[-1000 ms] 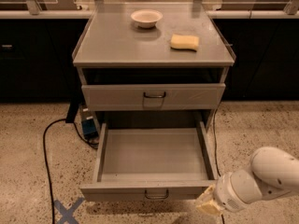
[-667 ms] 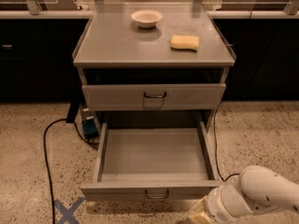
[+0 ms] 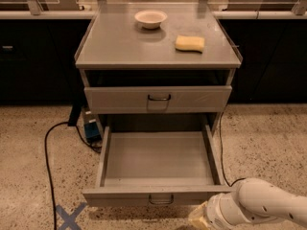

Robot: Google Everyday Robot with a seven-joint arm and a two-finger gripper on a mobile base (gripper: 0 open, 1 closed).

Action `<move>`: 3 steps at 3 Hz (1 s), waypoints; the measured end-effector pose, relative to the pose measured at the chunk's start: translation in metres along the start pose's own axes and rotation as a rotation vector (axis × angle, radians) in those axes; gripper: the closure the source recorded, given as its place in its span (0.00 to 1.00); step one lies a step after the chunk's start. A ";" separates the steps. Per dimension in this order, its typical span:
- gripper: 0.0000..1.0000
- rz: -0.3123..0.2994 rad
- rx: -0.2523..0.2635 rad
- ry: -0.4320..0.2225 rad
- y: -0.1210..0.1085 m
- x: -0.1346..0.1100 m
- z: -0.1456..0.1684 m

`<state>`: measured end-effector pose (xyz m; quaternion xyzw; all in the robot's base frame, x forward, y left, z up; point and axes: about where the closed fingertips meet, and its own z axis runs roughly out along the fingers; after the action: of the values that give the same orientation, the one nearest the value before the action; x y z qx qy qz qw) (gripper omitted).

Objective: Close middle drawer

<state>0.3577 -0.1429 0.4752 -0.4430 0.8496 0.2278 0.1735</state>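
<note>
Here is my claw, right down at the bottom edge of the camera view, low in front of the cabinet and just to the right of the small dark loop handle on the middle drawer. My white arm comes in from the lower right corner behind it. Open or closed? I cannot tell from here, since only the pale tip of the claw shows. I also cannot tell whether it touches the drawer's front panel. It sits just below that panel's right half. The middle drawer stands pulled far out toward me, its long flat grey tray in full view and its low front panel nearest the camera. Above it, the upper drawer sticks out only a little, its taller front showing a dark handle with a pale patch below. On the grey counter up top, a white bowl sits toward the back, and a yellow sponge lies to its right, well apart from it. Down on the speckled floor, a black cable loops along the left side of the cabinet, a blue box sits by the cabinet's left leg, and a blue tape cross marks the lower left.
</note>
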 end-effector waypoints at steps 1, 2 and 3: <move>1.00 -0.019 0.030 -0.040 -0.014 -0.003 0.018; 1.00 -0.042 0.049 -0.095 -0.040 -0.020 0.041; 1.00 -0.047 0.079 -0.152 -0.073 -0.040 0.056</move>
<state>0.4451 -0.1225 0.4309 -0.4372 0.8316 0.2230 0.2600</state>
